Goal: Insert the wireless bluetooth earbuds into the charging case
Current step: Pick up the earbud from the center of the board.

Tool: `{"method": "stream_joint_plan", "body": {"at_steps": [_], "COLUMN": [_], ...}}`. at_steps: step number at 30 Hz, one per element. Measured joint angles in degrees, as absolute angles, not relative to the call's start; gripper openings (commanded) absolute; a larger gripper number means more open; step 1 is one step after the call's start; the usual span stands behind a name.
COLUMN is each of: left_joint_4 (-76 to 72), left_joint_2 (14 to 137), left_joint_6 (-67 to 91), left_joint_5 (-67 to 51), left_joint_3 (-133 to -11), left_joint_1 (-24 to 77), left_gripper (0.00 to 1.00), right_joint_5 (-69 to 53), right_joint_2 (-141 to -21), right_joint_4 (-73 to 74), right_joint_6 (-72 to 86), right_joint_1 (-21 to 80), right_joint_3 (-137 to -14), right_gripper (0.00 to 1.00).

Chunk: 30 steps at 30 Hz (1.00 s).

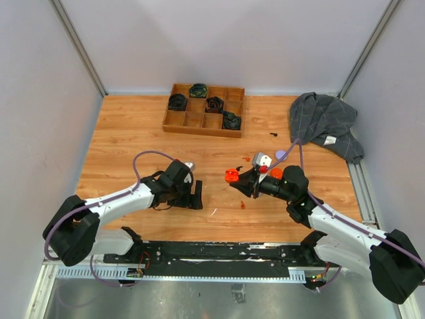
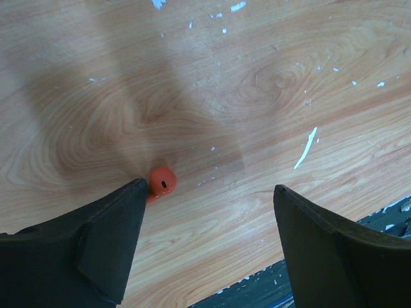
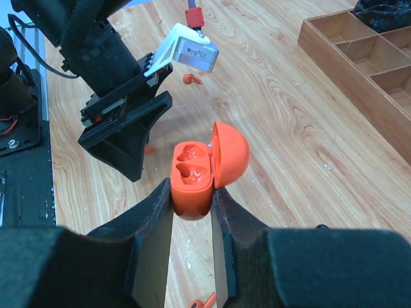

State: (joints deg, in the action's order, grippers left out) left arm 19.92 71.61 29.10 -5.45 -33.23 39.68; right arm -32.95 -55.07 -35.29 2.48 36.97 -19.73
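Observation:
The orange charging case (image 3: 192, 176) stands upright with its lid (image 3: 231, 154) swung open and both earbud wells empty. My right gripper (image 3: 192, 196) is shut on its base, and the top view shows the case (image 1: 231, 176) held above mid-table. An orange earbud (image 2: 162, 181) lies on the wood, touching the tip of the left finger (image 2: 122, 224) of my left gripper (image 2: 210, 187). That gripper is open, low over the table and holds nothing. Three more orange earbuds lie on the table, one far off (image 3: 190, 79) and two near my right gripper (image 3: 204, 301).
A wooden compartment tray (image 1: 199, 130) with black items sits at the back centre. A crumpled grey cloth (image 1: 325, 119) lies back right. A small black piece (image 1: 273, 134) and a pale lavender piece (image 1: 281, 154) lie between them. Thin white slivers (image 2: 306, 149) dot the wood. The table's front edge (image 2: 257, 282) is close.

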Motion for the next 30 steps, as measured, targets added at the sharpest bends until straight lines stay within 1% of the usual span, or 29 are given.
{"method": "stream_joint_plan", "body": {"at_steps": [6,9,15,19,23,30], "left_joint_4": [19.99,20.71,25.76,27.83,29.19,32.32], "left_joint_2": [72.95,73.32,73.56,73.93,76.29,81.97], "left_joint_6": [30.52,31.38,32.86,33.54,34.00,34.94], "left_joint_5": [-6.28,-6.55,-3.79,-1.19,1.19,6.33], "left_joint_3": [-33.43,-33.74,-35.88,-38.00,-39.83,-42.57], "left_joint_1": [41.80,42.98,43.90,45.47,47.53,50.46], "left_gripper": [0.70,0.66,0.63,0.56,0.52,0.50], "right_joint_5": [-32.95,-32.95,-32.93,-32.93,-32.91,-32.91], "right_joint_2": [-55.05,-54.94,-54.13,-53.74,-53.71,-53.71], "right_joint_4": [-35.27,-35.27,-35.22,-35.22,-35.22,-35.18], "right_joint_6": [2.48,2.48,2.48,2.48,2.48,2.48], "right_joint_1": [36.97,36.97,36.97,36.97,36.97,36.97], "right_joint_3": [-19.73,-19.73,-19.64,-19.62,-19.62,-19.62], "right_gripper": [0.08,0.08,0.08,0.08,0.08,0.08]}}
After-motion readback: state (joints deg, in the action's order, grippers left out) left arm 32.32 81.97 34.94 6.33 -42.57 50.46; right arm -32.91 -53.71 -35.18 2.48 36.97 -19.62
